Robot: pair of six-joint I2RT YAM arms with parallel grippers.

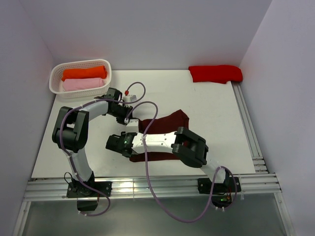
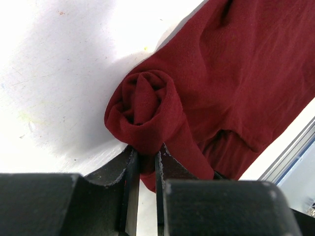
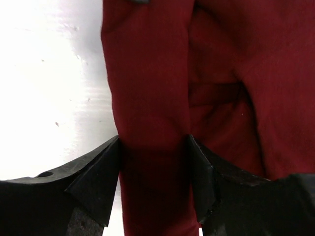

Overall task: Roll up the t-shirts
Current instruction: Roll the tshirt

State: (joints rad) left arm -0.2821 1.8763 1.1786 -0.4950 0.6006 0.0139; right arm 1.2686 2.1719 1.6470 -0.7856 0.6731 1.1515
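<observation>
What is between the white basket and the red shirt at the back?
Nothing. In the top view, the table between the basket and the red shirt is bare.

A basket (image 1: 53,78) sits at the upper left of the table (image 1: 211,113), with two rolled shirts (image 1: 84,73) side by side in it. A folded shirt (image 1: 215,73) lies at the upper right. A half-rolled shirt (image 1: 166,123) lies at centre, with the left gripper (image 1: 129,119) on the roll's upper end and the right gripper (image 1: 116,143) on its lower end.

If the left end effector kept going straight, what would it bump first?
The rolled-up end of the maroon t-shirt, right ahead of the left end effector, which pinches that cloth. Past it is probably table, but depth is unclear.
</observation>
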